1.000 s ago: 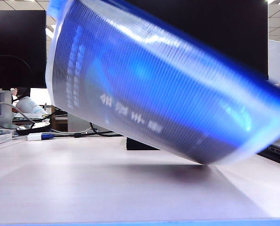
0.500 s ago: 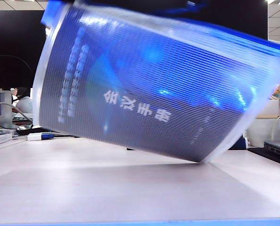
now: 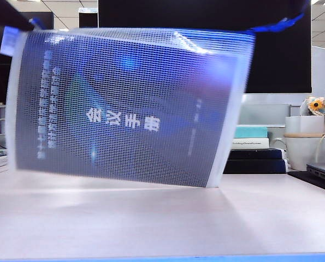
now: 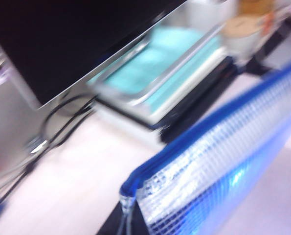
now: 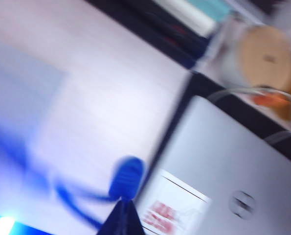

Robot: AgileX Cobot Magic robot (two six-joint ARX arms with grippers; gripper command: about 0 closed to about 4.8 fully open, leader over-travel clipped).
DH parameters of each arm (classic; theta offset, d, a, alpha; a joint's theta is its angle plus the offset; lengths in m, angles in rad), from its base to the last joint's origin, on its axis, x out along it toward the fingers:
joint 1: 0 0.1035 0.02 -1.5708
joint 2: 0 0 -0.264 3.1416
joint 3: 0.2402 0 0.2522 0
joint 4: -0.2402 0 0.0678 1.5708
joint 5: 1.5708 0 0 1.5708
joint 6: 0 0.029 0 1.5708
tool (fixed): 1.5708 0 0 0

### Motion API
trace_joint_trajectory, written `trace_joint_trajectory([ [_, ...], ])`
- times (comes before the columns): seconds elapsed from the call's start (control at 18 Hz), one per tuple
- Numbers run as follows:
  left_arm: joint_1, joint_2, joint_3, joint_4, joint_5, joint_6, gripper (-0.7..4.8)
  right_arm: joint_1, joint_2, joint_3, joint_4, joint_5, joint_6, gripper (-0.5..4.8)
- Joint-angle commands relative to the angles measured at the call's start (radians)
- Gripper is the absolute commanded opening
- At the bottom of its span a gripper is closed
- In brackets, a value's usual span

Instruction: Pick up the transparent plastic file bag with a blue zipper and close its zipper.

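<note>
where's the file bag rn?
Exterior view: the file bag hangs above the table, filling left and centre, left of the stacked books.

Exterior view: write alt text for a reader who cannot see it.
A mesh file bag with a dark booklet inside hangs above the pale table, its blue zipper edge at the top. Stacked books and a dark monitor stand behind.

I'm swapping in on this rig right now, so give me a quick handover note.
Left gripper: shut on the file bag at its top corner, left side of the exterior view.
Right gripper: shut on the zipper pull, upper right.
Bag: hanging over the table, lower corner about at the surface.
Done: pickup.
Left: how far the zipper is closed is unclear from blur; check, finish.
</note>
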Motion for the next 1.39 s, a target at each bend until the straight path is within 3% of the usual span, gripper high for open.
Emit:
trace_joint_trajectory([
  [0.06,-0.002,-0.002,0.001,0.006,0.085,-0.003,-0.06,0.0,-0.005,0.003,0.1,-0.142,0.004,0.0],
  [0.17,-0.002,-0.002,0.001,-0.011,0.191,-0.003,-0.06,0.0,-0.006,0.004,0.133,-0.245,0.005,0.0],
  [0.22,-0.002,-0.002,0.001,-0.019,0.164,-0.011,-0.06,0.0,-0.005,0.004,0.132,-0.265,0.005,0.02],
  [0.28,-0.002,0.0,0.001,-0.029,0.133,-0.031,-0.06,0.0,-0.006,0.005,0.131,-0.296,0.005,1.15],
  [0.33,-0.002,0.001,0.001,-0.046,0.025,-0.029,-0.06,-0.001,-0.011,0.005,0.134,-0.362,0.005,2.46],
  [0.61,-0.003,0.003,0.001,-0.067,-0.33,-0.027,-0.06,-0.004,-0.038,0.006,0.142,-0.401,0.008,2.57],
  [0.78,-0.003,0.014,0.001,-0.071,-0.461,-0.023,-0.06,-0.004,-0.086,0.006,0.179,-0.371,0.008,2.57],
  [0.83,-0.001,0.016,0.001,-0.079,-0.462,-0.021,-0.06,-0.005,-0.107,0.006,0.19,-0.348,0.008,2.57],
  [0.94,-0.002,0.023,0.0,-0.087,-0.404,-0.022,-0.06,-0.017,-0.143,0.006,0.198,-0.309,0.008,2.57],
  [1.17,-0.018,0.022,0.001,-0.088,0.059,-0.021,-0.06,-0.034,-0.158,0.006,0.196,-0.309,0.008,2.56],
  [1.39,-0.1,0.023,0.001,-0.091,0.09,-0.019,-0.06,-0.034,-0.158,0.006,0.203,-0.31,0.008,2.57],
])
